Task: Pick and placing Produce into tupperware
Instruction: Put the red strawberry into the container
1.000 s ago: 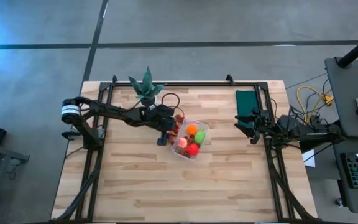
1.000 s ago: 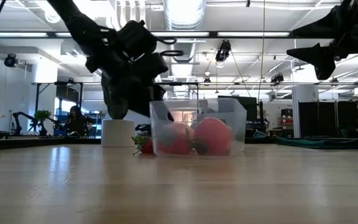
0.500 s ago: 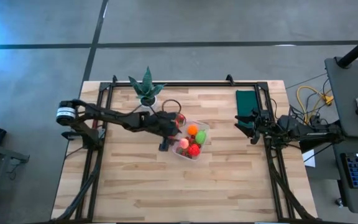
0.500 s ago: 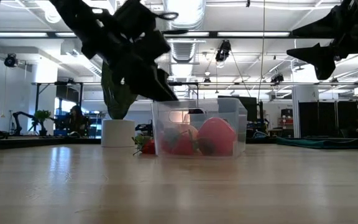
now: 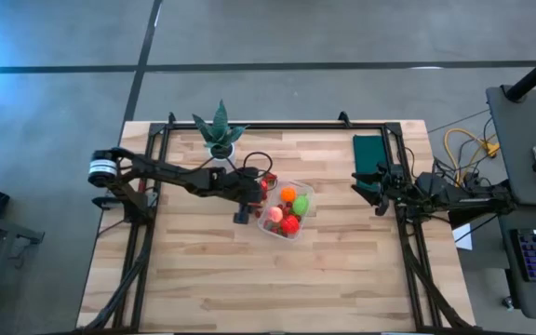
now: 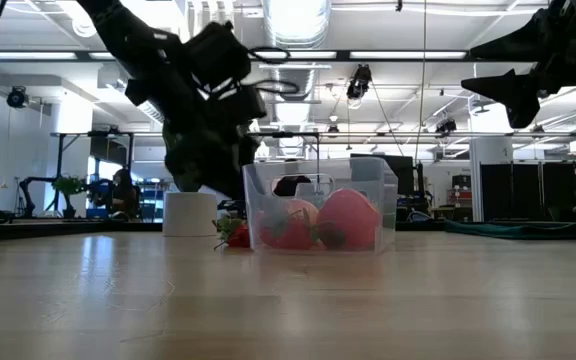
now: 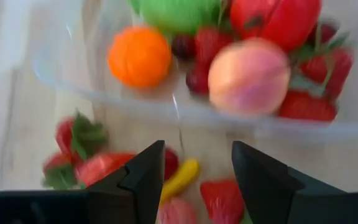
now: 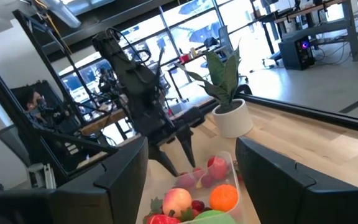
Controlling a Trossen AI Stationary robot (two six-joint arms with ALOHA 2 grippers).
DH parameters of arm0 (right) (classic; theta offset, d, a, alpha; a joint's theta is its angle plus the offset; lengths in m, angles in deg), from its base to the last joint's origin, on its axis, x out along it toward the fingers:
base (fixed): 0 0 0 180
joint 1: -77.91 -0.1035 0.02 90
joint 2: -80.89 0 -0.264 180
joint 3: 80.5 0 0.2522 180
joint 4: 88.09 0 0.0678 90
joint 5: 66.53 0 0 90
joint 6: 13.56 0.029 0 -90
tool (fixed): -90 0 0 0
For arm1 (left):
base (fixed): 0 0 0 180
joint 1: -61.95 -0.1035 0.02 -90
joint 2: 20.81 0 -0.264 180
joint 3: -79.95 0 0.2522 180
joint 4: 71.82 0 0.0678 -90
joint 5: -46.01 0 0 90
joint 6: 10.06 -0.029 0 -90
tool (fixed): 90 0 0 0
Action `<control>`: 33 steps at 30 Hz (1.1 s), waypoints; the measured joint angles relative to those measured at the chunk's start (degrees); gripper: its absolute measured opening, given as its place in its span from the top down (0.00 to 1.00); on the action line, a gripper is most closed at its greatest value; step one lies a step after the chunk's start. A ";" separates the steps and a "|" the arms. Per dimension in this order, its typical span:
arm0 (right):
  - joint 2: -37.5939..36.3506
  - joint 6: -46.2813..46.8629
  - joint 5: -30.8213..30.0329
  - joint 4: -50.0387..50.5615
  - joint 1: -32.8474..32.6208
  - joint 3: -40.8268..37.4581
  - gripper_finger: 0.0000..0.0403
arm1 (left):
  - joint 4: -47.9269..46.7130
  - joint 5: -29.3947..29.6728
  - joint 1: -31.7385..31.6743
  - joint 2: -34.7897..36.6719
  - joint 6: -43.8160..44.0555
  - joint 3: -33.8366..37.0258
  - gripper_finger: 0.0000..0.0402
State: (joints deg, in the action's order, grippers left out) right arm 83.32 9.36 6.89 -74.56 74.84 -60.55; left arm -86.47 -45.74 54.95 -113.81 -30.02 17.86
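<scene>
**Left gripper at the tub's left edge**

Barely moved since half a second ago, the left gripper point(image 5: 242, 210) now hangs just off the left side of the tupperware point(image 5: 306, 199), its dark arm stretched across the pale wooden table point(image 5: 203, 270) from the left edge. Its two fingers point(image 7: 143, 180) stand spread with nothing between them — below the gap lie loose produce pieces on the wood: a strawberry with a leafy top point(image 7: 76, 138), a small yellow pepper shape point(image 7: 180, 177) and more red bits.

The tupperware is a clear, smooth-walled rectangle with rounded corners, near the table's middle. Inside it sit a round orange point(image 7: 140, 56), a matte pink peach point(image 7: 248, 76), a green piece point(image 7: 176, 12), a glossy red piece point(image 7: 278, 18) and several strawberries. No readable writing shows anywhere.

A spiky green plant in a white pot point(image 5: 219, 135) stands at the far side, left of centre.

At the right edge the right gripper point(image 5: 368, 185) waits, raised, fingers parted and empty — beside a dark green cloth point(image 5: 368, 149).
</scene>
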 joint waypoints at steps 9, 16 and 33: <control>0.37 0.00 -0.01 0.00 -0.02 0.00 0.42 | 0.12 -2.72 0.87 -1.01 0.15 0.15 0.57; 0.35 0.00 0.00 0.00 -0.02 0.00 0.42 | 1.97 -3.80 4.80 -3.08 0.80 0.15 0.57; 0.33 0.00 0.01 0.00 -0.02 0.02 0.42 | -1.63 2.91 1.58 -0.61 -3.97 -1.41 0.57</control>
State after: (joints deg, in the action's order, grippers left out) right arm 83.65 9.36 6.90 -74.56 74.82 -60.52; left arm -88.09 -42.84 56.53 -114.42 -33.99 16.45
